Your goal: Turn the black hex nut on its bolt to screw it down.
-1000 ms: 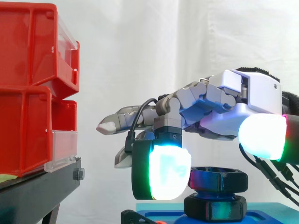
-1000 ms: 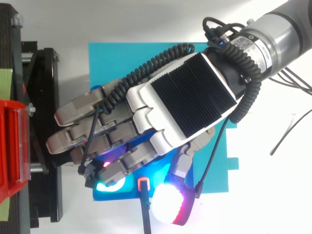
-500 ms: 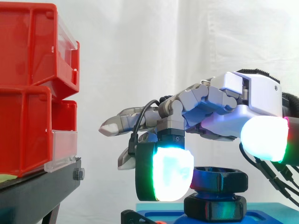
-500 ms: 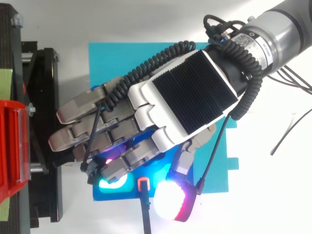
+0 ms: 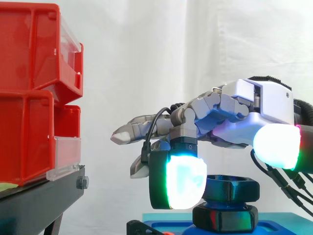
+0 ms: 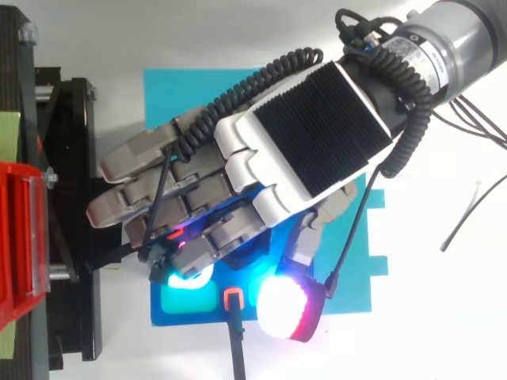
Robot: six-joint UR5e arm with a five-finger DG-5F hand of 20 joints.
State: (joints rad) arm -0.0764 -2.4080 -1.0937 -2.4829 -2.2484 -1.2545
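Your robot hand [image 5: 266,100] is over the black hex nut [image 5: 232,188] at 5 o'clock. You cannot tell if it grips.

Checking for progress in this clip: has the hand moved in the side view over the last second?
Yes. The hand has shifted right, away from the red bins.

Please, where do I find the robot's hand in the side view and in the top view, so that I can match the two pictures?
Side view: the hand is at the right, just above the black hex nut.
Top view: the hand is in the centre, its back facing up, over the turquoise mat.
Shared landmark: the red bins, at the left edge in both views.
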